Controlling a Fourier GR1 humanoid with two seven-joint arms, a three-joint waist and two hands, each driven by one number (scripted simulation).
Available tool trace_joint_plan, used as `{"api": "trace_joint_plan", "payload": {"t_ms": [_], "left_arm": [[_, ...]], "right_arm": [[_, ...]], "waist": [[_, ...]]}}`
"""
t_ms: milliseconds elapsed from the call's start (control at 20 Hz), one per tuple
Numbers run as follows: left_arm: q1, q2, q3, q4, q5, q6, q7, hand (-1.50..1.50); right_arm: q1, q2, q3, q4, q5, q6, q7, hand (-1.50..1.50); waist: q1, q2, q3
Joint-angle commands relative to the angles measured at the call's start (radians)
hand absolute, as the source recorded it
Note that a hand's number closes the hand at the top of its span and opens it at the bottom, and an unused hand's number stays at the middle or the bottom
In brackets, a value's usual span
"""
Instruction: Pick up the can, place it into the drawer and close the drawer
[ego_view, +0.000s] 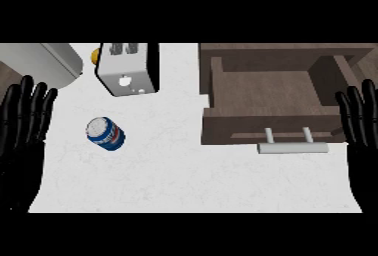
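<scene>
A blue and white can (105, 133) stands on the white counter (192, 180), left of centre. The brown drawer (266, 90) at the upper right is pulled open, its inside bare, with a grey bar handle (291, 148) on its front. My left hand (21, 135) rests open at the left edge, fingers up, a short way left of the can. My right hand (362, 125) rests open at the right edge, fingers up, beside the drawer's right front corner. Neither hand touches anything.
A silver toaster (127, 68) stands at the back, above the can, with a yellow object (95, 55) just behind its left side. A pale grey appliance (40, 62) occupies the back left corner. My black forearms cover the counter at both lower corners.
</scene>
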Motion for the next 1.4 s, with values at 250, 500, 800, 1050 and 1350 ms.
{"api": "trace_joint_plan", "payload": {"t_ms": [250,500,800,1050,1350], "left_arm": [[-0.162,-0.023,-0.025,0.121,0.107,-0.081,-0.003,-1.50],[-0.071,-0.004,-0.024,0.165,0.033,-0.005,0.306,-1.50],[-0.085,0.007,0.016,0.173,0.034,-0.026,0.301,-1.50],[-0.100,-0.014,0.021,0.110,0.071,-0.007,0.412,-1.50],[-0.108,0.018,0.105,0.110,0.110,-0.014,0.458,-1.50]], "right_arm": [[0.034,0.021,0.019,-0.031,0.056,-0.013,-0.025,-1.50],[0.043,-0.014,-0.043,0.072,0.026,-0.030,0.226,-1.50],[0.099,0.005,-0.063,0.045,0.017,-0.014,0.187,-1.50],[0.223,0.022,-0.058,0.023,0.003,0.037,0.119,-1.50],[0.228,0.031,-0.058,-0.072,0.015,0.035,0.181,-1.50]], "waist": [[0.007,-0.014,-0.001],[0.014,-0.013,0.000],[0.012,-0.014,-0.001],[0.010,-0.014,-0.001],[0.010,-0.015,-0.001]]}}
